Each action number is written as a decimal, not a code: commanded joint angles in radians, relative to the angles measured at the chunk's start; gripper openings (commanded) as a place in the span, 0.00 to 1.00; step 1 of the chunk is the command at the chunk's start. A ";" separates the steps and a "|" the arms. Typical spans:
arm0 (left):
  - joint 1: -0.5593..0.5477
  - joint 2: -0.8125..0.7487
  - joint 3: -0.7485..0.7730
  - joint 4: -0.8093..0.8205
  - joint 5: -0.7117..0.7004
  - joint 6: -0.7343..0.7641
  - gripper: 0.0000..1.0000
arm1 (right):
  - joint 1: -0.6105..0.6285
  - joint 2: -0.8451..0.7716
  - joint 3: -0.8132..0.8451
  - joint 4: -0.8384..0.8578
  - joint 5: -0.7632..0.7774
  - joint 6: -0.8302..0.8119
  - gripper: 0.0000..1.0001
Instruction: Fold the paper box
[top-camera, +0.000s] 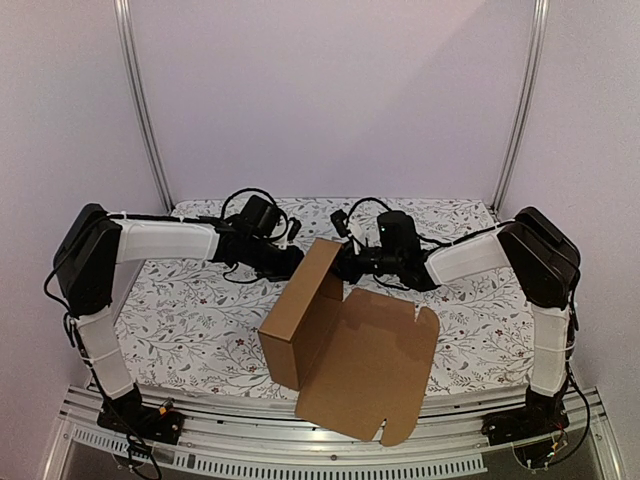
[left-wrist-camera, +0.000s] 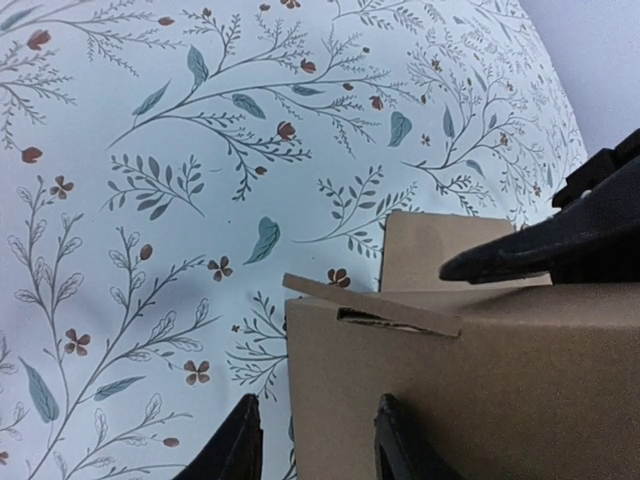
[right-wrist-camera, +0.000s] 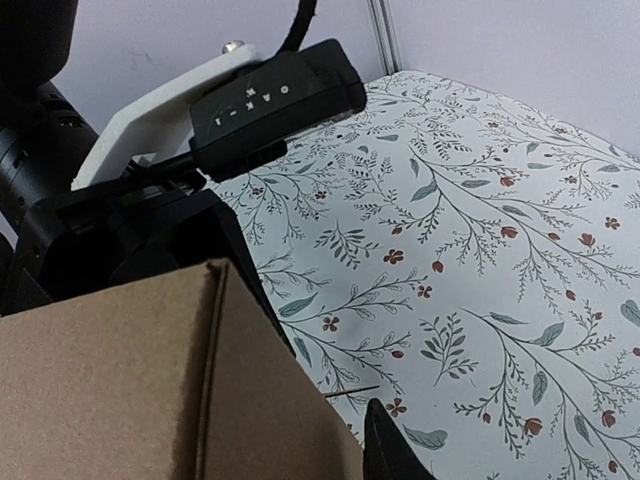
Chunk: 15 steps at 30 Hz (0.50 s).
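Observation:
The paper box (top-camera: 300, 320) is brown cardboard, partly folded, standing on the floral cloth. Its big lid flap (top-camera: 375, 365) lies flat towards the near edge. My left gripper (top-camera: 290, 262) is at the box's far upper corner. In the left wrist view its jaws (left-wrist-camera: 318, 415) stand apart: one finger is over the cloth, the other in front of the cardboard face (left-wrist-camera: 480, 390). My right gripper (top-camera: 348, 266) is at the box's far top edge from the right. Only one of its fingers (right-wrist-camera: 385, 445) shows, beside the cardboard (right-wrist-camera: 150, 380); the other is hidden behind it.
A loose tab (left-wrist-camera: 370, 305) sticks out at the box's corner above a slit. The lid flap reaches over the metal rail (top-camera: 200, 440) at the near edge. Cables (top-camera: 240, 205) lie behind the arms. Metal uprights (top-camera: 145, 110) stand at the back corners.

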<state>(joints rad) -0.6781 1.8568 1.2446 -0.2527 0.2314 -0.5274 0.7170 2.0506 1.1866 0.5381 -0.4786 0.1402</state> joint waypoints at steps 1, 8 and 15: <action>-0.017 -0.035 0.020 -0.031 -0.007 0.013 0.39 | -0.003 -0.006 -0.012 -0.022 0.032 -0.032 0.26; -0.014 -0.039 0.019 -0.041 -0.009 0.022 0.39 | -0.003 -0.023 -0.011 -0.070 0.124 -0.072 0.21; -0.031 -0.027 0.018 -0.013 0.010 -0.006 0.38 | -0.004 -0.017 0.004 -0.082 0.171 -0.048 0.12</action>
<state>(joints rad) -0.6819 1.8568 1.2453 -0.2729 0.2276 -0.5247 0.7170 2.0502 1.1843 0.4911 -0.3679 0.0814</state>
